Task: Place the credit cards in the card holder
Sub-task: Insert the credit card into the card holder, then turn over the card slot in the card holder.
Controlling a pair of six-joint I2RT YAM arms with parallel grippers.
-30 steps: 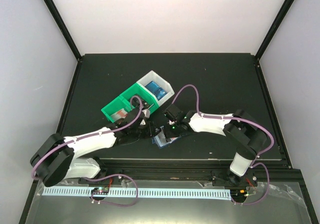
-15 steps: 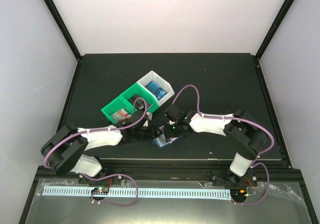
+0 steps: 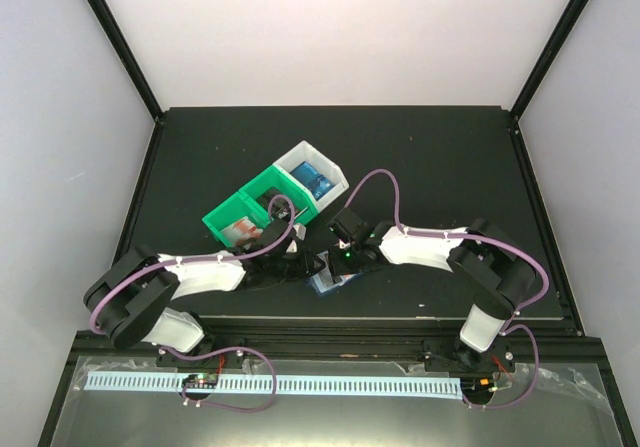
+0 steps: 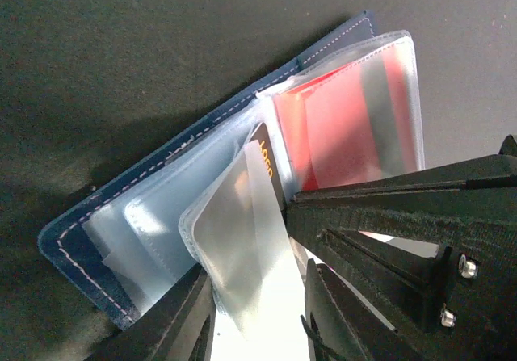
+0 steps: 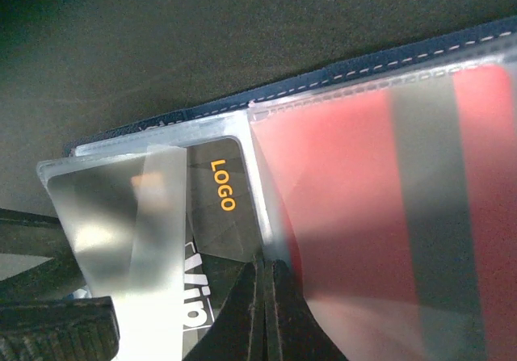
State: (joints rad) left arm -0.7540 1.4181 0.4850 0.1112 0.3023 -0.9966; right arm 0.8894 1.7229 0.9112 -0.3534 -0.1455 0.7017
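Observation:
The dark blue card holder [image 4: 121, 216] lies open near the table's front, also in the top view [image 3: 325, 282]. A red card [image 4: 347, 127] sits in one clear sleeve. A black card marked LOGO [image 5: 218, 191] lies partly under another sleeve [image 4: 230, 240]. My left gripper [image 4: 257, 296] has its jaws on that lifted clear sleeve; in the top view it [image 3: 303, 267] is just left of the holder. My right gripper [image 5: 266, 272] is shut, its tips pressed on the sleeve seam between the black and red cards; in the top view it [image 3: 340, 263] is above the holder.
A green bin [image 3: 228, 210] with red-and-white cards [image 3: 243, 231] and a white bin [image 3: 300, 155] with blue cards [image 3: 318, 180] stand just behind the grippers. The table's front edge [image 3: 400, 317] is close below the holder. The right gripper's body [image 4: 404, 216] crowds the left one.
My left arm drew its elbow in and its gripper moved right and forward to the holder, most of it before the middle frame. The right arm and the holder have not moved.

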